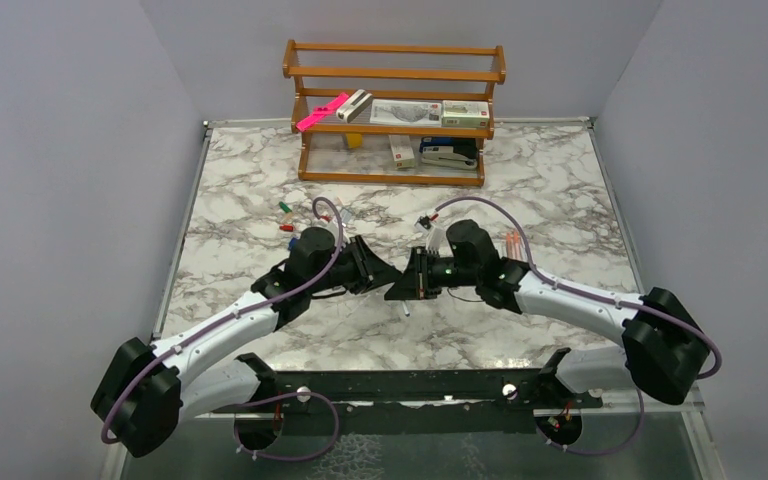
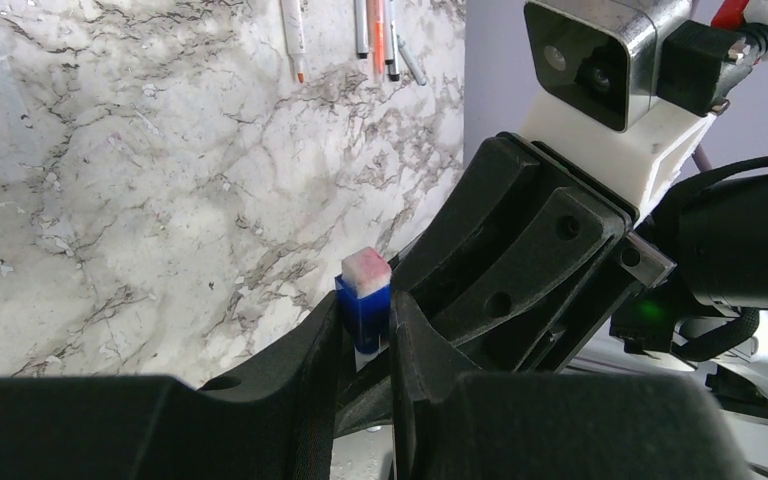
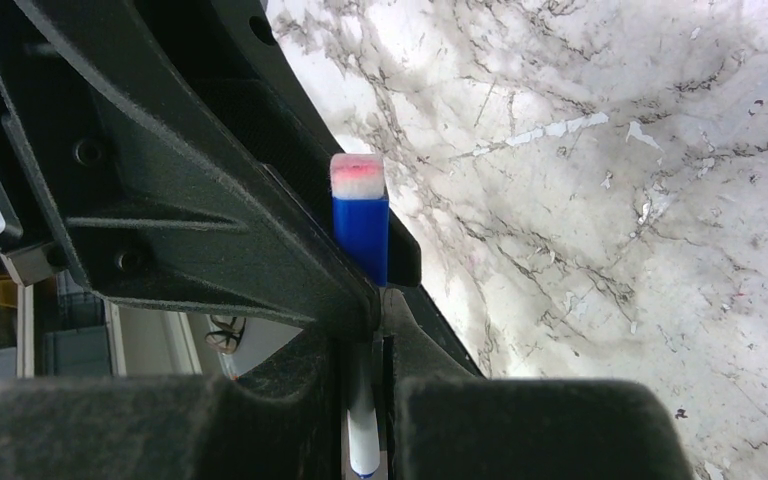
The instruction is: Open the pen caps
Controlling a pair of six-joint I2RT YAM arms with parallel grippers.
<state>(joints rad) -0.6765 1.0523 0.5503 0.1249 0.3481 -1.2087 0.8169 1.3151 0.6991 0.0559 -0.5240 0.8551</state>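
My left gripper (image 2: 365,330) is shut on a blue pen cap (image 2: 365,310) with a white-pink end face. My right gripper (image 3: 364,340) is shut on the white barrel of the same pen (image 3: 364,420), right below the blue cap (image 3: 359,235). The joint between cap and barrel is hidden by the fingers. In the top view the left gripper (image 1: 384,271) and right gripper (image 1: 409,279) meet tip to tip above the table's middle. Loose green and red caps (image 1: 286,209) lie at the left. Several uncapped pens (image 1: 511,242) lie at the right and also show in the left wrist view (image 2: 376,30).
A wooden shelf (image 1: 395,125) stands at the back with a pink bar (image 1: 322,112), boxes and a black stapler (image 1: 449,155). The marble table (image 1: 260,190) is walled on three sides. The right arm's camera mount (image 2: 600,70) is close to my left fingers.
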